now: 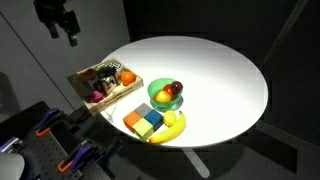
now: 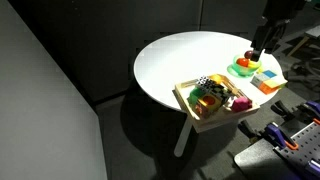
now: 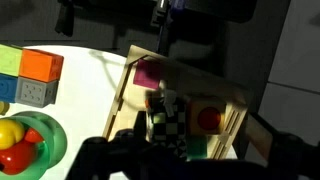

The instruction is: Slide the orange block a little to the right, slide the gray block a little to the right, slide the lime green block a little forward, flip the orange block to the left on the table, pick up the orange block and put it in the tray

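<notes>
**Gripper open above the tray at the table's rim**

The gripper (image 1: 64,34) hangs in the upper left of an exterior view. Its jaws are spread wide with nothing between them, well above the table (image 1: 215,80). In the wrist view its dark fingers (image 3: 100,150) cross the bottom of the frame, and the tray (image 3: 124,95) lies directly beneath them.

The tray sits at the table's left rim in an exterior view (image 1: 82,90). It is crowded with small things, among them a pink block (image 3: 148,72) and a red ball (image 3: 207,118), so little floor shows inside it.

The orange block (image 3: 42,65) sits in the upper left of the wrist view, on the table and outside the tray. A strip of bare white table separates it from the tray's wall. It is packed tight with the other blocks. The gray block (image 3: 35,92) touches it from below, and the lime green block (image 3: 8,60) sits against its left side at the frame's edge. A blue block (image 1: 147,129) completes the cluster.

In an exterior view the cluster lies close to the table's lower rim. The banana (image 1: 172,128) curves just beside it on the right, and the bowl (image 1: 155,98) is just above. The right and upper parts of the tabletop are bare.
</notes>
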`<act>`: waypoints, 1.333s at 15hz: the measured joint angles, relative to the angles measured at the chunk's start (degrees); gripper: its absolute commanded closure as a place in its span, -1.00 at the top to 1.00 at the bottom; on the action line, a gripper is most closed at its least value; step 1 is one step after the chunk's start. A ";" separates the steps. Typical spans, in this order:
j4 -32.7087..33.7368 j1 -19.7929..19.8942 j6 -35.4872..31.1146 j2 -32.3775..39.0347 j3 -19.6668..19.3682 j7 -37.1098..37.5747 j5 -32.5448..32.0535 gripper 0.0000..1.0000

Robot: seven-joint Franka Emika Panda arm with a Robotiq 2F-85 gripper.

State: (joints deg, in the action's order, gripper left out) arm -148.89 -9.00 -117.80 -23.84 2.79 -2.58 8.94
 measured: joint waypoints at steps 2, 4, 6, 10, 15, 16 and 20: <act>0.00 0.00 0.00 0.00 0.00 0.00 0.00 1.00; 0.00 0.00 0.00 0.00 0.00 0.00 0.00 1.00; 0.00 0.00 0.00 0.00 0.00 0.00 0.00 1.00; 0.09 0.78 0.00 0.04 -0.01 0.04 -0.11 1.00; 0.73 4.31 -0.34 -0.10 -0.13 0.31 -1.87 1.00; 0.77 5.05 -0.80 -0.20 -0.15 0.52 -2.64 1.00; 0.61 8.22 -5.84 -0.79 -0.16 3.05 -7.87 1.00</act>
State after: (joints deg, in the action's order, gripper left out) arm -148.28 -0.78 -123.64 -24.62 2.63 0.47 1.07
